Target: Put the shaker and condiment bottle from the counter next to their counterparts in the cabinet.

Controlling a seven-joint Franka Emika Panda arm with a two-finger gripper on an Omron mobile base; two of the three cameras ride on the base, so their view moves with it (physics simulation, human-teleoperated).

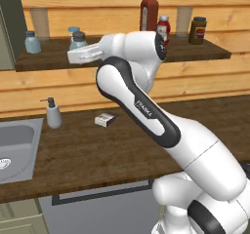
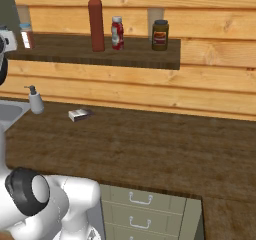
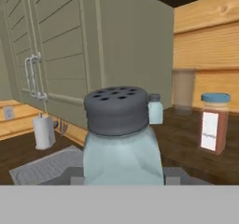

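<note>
Simulated kitchen with light plank wall, dark brown wooden counter (image 1: 122, 145) across the middle of both base views, and open wooden cabinet shelf (image 1: 205, 52) above it. On the shelf, upper centre: tall slim red condiment bottle with green cap (image 2: 95, 21) just beside short red bottle with white label (image 2: 117, 33); label text too small to read. Further right, dark jar (image 2: 160, 35). At upper left of the left base view, small pale blue-grey twin shaker (image 1: 32, 42) on the shelf. Gripper (image 1: 73, 55) clenched on pale blue-grey translucent shaker with dark grey perforated cap (image 3: 122, 134), over the shelf's left part; fingers mostly hidden behind the shaker. Readable on the arm: "FRANKA". White pump dispenser (image 1: 52, 113) and small white box (image 1: 105, 119) on the counter; grey sink (image 1: 14, 150) cut off at left edge.
</note>
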